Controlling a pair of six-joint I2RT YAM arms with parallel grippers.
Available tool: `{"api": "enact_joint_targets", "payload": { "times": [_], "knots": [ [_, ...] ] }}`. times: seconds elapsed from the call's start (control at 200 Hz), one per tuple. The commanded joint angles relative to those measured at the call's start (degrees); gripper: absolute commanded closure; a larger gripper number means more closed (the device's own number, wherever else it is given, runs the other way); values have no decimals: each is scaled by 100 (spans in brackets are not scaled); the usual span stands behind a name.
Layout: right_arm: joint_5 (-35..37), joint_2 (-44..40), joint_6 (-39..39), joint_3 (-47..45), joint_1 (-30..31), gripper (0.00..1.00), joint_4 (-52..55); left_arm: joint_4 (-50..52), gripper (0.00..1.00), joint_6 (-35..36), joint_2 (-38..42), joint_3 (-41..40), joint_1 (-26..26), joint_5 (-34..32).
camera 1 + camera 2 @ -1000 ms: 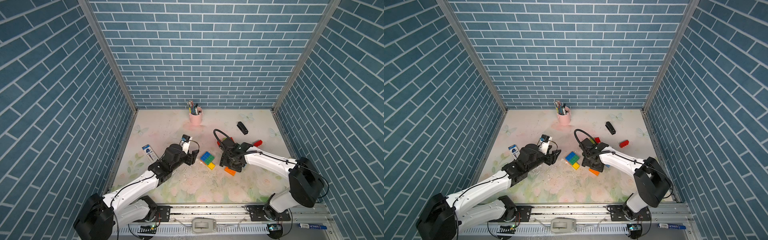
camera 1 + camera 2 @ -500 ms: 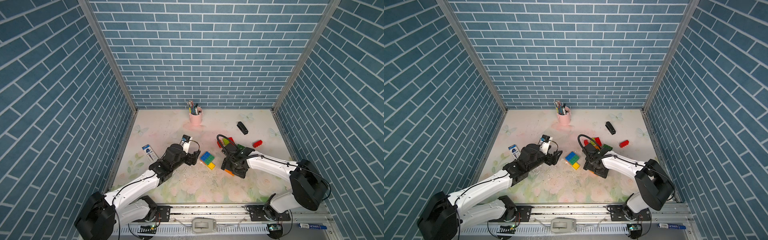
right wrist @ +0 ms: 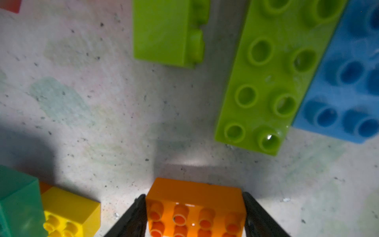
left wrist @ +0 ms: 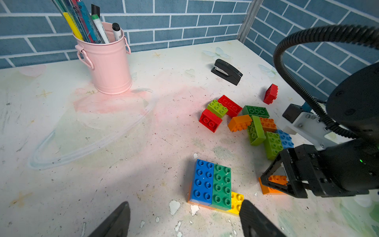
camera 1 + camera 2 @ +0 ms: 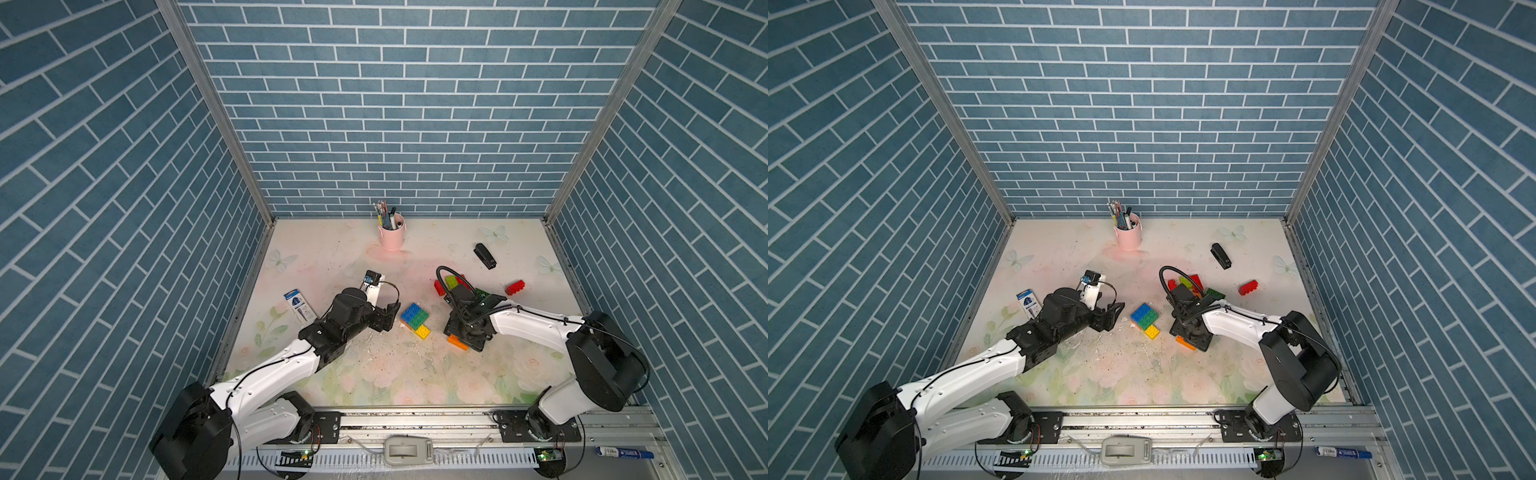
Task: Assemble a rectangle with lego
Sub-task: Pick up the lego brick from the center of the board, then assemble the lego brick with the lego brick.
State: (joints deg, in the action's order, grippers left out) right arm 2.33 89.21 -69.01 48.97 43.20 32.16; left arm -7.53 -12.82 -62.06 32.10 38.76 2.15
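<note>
The lego assembly (image 4: 213,182) lies mid-table: a blue and a green brick side by side on top of a yellow and an orange one; it also shows in both top views (image 5: 414,319) (image 5: 1144,319). My left gripper (image 4: 185,203) stands open just short of it, nothing between its fingers. A single orange brick (image 3: 194,205) rests on the table, and my right gripper (image 3: 193,197) is part open around it, a finger against each end. Loose red, lime, green, orange and blue lego (image 4: 246,121) lies piled beyond. One red brick (image 5: 515,287) sits apart, to the right.
A pink cup of pens (image 5: 391,236) stands at the back centre. A black stapler (image 5: 485,256) lies at the back right. A blue and white packet (image 5: 299,306) lies left of my left arm. Brick-patterned walls close in three sides.
My right gripper has dropped over the orange brick. My left gripper has opened wider and stayed in place.
</note>
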Motion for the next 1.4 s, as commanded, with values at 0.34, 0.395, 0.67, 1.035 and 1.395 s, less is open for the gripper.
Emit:
{"api": "enact_joint_targets", "payload": {
  "times": [0.34,0.395,0.67,1.035,1.395],
  "knots": [
    [61,282,1031,544,-5,32,813,55,16,51,26,29,-27,-151],
    [54,263,1343,678,0,35,985,133,17,51,70,47,-27,-228],
    [-686,137,3611,1651,-5,43,1999,1117,24,-260,252,238,-336,-711],
    [-1011,1075,5479,2825,202,48,2316,1043,33,-864,168,-60,-904,-327],
    [-921,1555,5901,3021,503,53,1993,1043,30,-922,122,-166,-958,-444]
  ]
}}
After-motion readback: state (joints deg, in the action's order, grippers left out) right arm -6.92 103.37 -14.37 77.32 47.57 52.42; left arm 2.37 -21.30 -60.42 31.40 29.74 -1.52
